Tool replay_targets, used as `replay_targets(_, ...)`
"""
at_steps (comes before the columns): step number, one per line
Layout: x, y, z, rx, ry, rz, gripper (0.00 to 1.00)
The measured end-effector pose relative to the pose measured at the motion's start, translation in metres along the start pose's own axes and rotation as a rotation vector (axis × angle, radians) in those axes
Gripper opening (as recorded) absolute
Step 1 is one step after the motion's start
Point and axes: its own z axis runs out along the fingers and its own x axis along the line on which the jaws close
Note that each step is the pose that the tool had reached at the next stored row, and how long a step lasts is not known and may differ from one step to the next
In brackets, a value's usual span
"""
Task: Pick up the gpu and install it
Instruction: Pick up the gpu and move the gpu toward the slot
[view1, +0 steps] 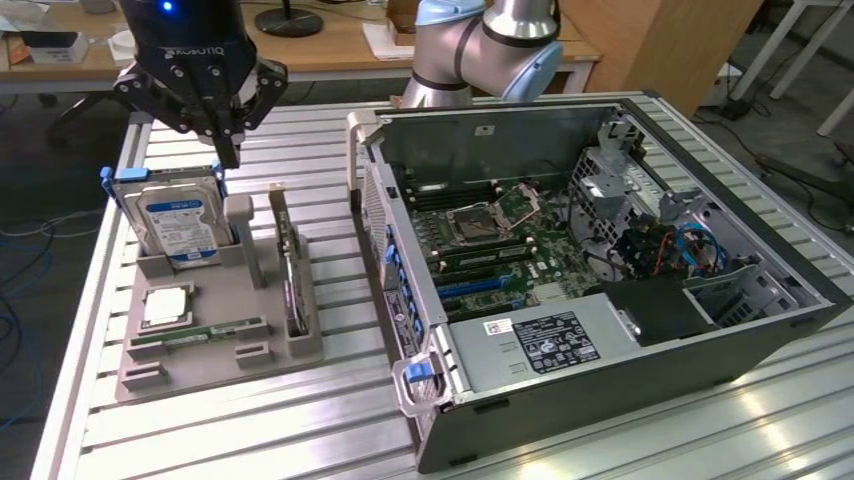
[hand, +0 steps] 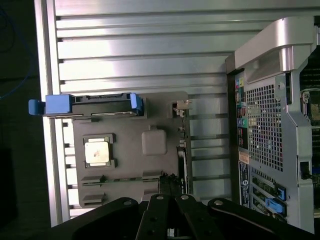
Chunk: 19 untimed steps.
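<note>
the black, jointed metal gripper (view1: 228, 150) hangs with its fingers pinched together on nothing. it's high above the tray, clear of the boxy silver hard drive with the blue label (view1: 180, 215) and nearly over the card it's meant to fetch.

the thin, flat, dark gpu (view1: 288, 265) stands on its long edge in a slot of the grey moulded plastic tray (view1: 214, 355). it sits below the gripper and off to its side, towards the open black-and-silver computer case (view1: 641, 400).

to my eye this is the approach. to do it well, the fingers would have to part before coming down. they'd want to sit square across the card's narrow top edge, near its middle, so it lifts straight from the slot without tipping or scraping the hard drive beside it.

from the wrist view the gpu (hand: 183, 150) is a slim dark line just ahead of the gripper (hand: 168, 205), with a small silvery bracket at its far end. it looks thin and easy to bend.
</note>
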Motion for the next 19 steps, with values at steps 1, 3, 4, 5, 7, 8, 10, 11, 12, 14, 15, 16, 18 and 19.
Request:
replay_targets(1, 0.0000, 0.0000, 0.0000, -0.0001, 0.0000, 0.000, 0.11)
replay_targets(3, 0.0000, 0.0000, 0.0000, -0.0001, 0.0000, 0.000, 0.23)
replay_targets(4, 0.0000, 0.0000, 0.0000, 0.0000, 0.0000, 0.000, 0.23)
replay_targets(5, 0.0000, 0.0000, 0.0000, 0.0000, 0.0000, 0.000, 0.29)
replay_targets(7, 0.0000, 0.0000, 0.0000, 0.0000, 0.0000, 0.000, 0.35)
replay_targets(8, 0.0000, 0.0000, 0.0000, 0.0000, 0.0000, 0.000, 0.41)
replay_targets(10, 0.0000, 0.0000, 0.0000, -0.0001, 0.0000, 0.000, 0.47)
replay_targets(11, 0.0003, 0.0000, 0.0001, 0.0003, -0.0005, 0.000, 0.47)
replay_targets(12, 0.0013, -0.0001, 0.0001, 0.0008, -0.0028, 0.001, 0.53)
replay_targets(14, 0.0011, -0.0001, 0.0010, 0.0046, -0.0019, -0.003, 0.58)
replay_targets(15, 0.0011, -0.0002, 0.0016, 0.0069, -0.0009, -0.014, 0.65)
replay_targets(16, 0.0012, -0.0002, 0.0027, 0.0072, 0.0008, -0.028, 0.65)
replay_targets(18, 0.0012, -0.0003, 0.0057, 0.0071, 0.0024, -0.055, 0.65)
replay_targets(19, 0.0008, -0.0004, 0.0074, 0.0070, 0.0030, -0.066, 0.65)
